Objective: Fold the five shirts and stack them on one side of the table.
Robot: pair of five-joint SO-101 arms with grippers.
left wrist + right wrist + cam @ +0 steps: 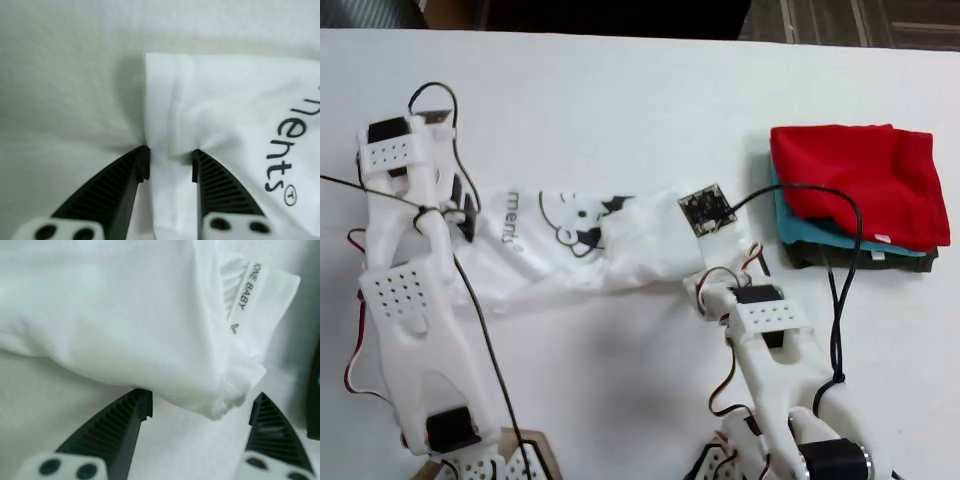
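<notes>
1. White shirt [640, 250]: lies stretched across the middle of the table [620, 100], between the two arms. The bear print [570, 225] and the black lettering [285, 145] face upward. The cloth is creased and partly gathered, not folded flat.

2. Left gripper [169, 162]: positioned at the lettered end of the white shirt [225, 110], at the left of the table in the high view [465, 212]. The jaws stand a little apart and straddle the hemmed edge of the cloth. One finger [130, 180] rests on white cloth just beside the hem; the other sits over the shirt. The cloth puckers at the finger beside the hem.

3. Right gripper [202, 405]: positioned at the opposite end of the white shirt [125, 325], where the neck label [247, 295] shows. The jaws are spread wide. The rolled edge of the cloth lies just ahead of the fingertips and is not clamped.

4. Folded stack: located at the right side of the table, near the right arm. The order from the top is red shirt [860, 180], teal shirt [795, 225], dark shirt [810, 262]. The edges of the lower two project from under the red one.

5. Black cable [836, 320]: runs from the right arm's wrist camera and loops over the red shirt
</notes>
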